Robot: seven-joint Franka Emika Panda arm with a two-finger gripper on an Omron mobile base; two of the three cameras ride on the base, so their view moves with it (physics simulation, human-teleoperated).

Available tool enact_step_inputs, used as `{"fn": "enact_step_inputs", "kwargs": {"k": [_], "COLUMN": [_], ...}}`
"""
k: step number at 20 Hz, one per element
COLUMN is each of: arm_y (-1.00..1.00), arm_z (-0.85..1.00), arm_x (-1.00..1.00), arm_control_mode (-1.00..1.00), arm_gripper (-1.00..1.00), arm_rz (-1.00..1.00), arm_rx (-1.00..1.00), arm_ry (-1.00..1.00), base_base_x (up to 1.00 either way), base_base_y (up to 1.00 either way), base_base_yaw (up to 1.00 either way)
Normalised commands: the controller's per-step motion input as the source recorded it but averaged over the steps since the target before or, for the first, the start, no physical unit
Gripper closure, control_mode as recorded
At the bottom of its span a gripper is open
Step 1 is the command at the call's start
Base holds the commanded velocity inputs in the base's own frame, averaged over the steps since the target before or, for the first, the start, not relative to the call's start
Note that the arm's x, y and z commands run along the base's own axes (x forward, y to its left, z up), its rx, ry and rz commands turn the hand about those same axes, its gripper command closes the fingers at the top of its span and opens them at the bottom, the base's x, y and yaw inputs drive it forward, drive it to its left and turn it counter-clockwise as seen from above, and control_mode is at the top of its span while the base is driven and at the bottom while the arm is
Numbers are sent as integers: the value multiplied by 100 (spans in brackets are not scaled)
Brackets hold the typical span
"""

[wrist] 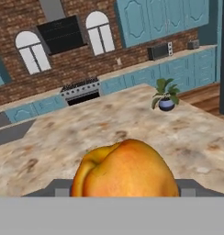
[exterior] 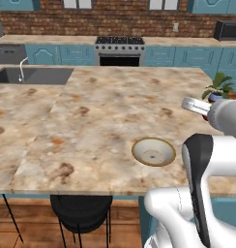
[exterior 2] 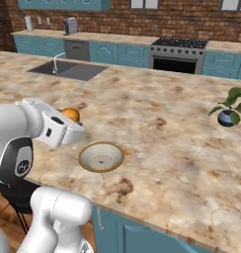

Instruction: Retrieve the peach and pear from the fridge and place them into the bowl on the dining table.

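Peach [wrist: 125, 169] in pincer [exterior 2: 68, 120], bowl [exterior 2: 101, 157] nr dining table [exterior 2: 157, 104] edge.

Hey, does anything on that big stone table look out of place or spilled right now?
Nothing stands out. The bowl sits upright and empty on the dining table, the potted plant stands upright, and the gripper holds the peach above the tabletop.

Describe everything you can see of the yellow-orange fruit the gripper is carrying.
The yellow-orange peach looks smooth and glossy, yellower on its left lobe, deepening to orange-red on its right. In the hand view it sits close between the gripper fingers, which are closed on its sides. In the right base view its rounded top shows just behind the white hand, held in the air above the beige marbled dining table, left of the tan-rimmed shallow bowl.
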Motion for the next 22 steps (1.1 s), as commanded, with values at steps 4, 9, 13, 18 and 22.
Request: {"fn": "enact_step_inputs", "kwargs": {"k": [4, 9, 13, 18, 22], "arm_y": [0, 2, 2, 3, 8], "arm_z": [-8, -22, -74, -73, -65], "arm_x": [11, 2, 3, 20, 34], "arm_control_mode": [-100, -100, -100, -100, -100], "arm_gripper": [100, 100, 100, 100, 100], "arm_rz": [3, 12, 20, 19, 16], "arm_rx": [14, 22, 14, 10, 5], "arm_ry": [38, 57, 35, 25, 22], "base_base_x": [0, 0, 0, 0, 0], "base_base_y": [0, 0, 0, 0, 0], "base_base_yaw": [0, 0, 0, 0, 0]}}
